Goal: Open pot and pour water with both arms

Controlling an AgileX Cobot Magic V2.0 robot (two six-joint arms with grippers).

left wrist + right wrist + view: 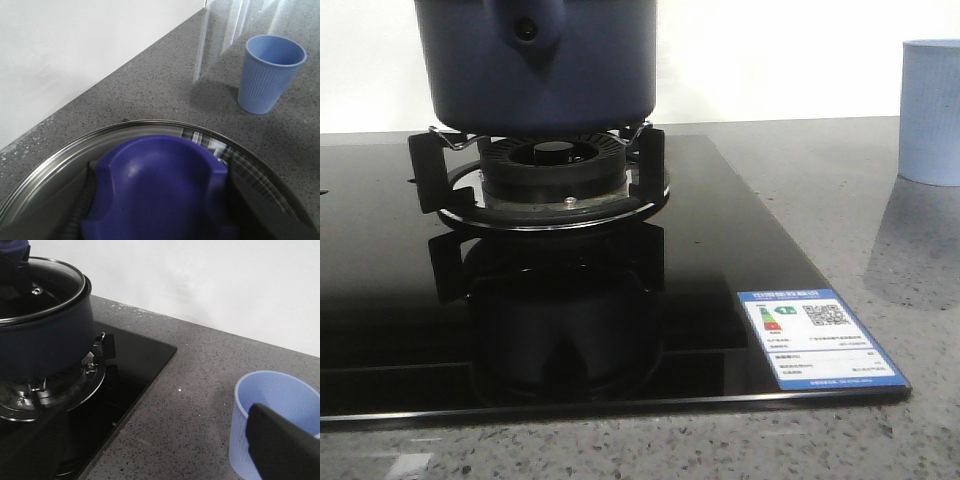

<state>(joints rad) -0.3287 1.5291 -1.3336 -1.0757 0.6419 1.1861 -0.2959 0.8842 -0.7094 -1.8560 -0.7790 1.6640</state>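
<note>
From my front camera, I see the pot (535, 65), dark navy blue, sitting on the burner grate (545, 170) of a black glass cooktop (570, 320) set into a grey speckled counter (880, 230). Its handle stub faces me. A pale blue ribbed cup (930, 110) stands on the counter, well apart, on the right.

My left wrist camera looks down on the glass lid (45, 170); its blue knob (157, 192) sits between the dark fingers (260, 200) of my left gripper (157, 220), which appear clamped on it.

In my right wrist camera, the lid lies on the pot. My right gripper (160, 450) has its 2 fingers (282, 450) spread apart, holding nothing, 1 overlapping the cup.
</note>
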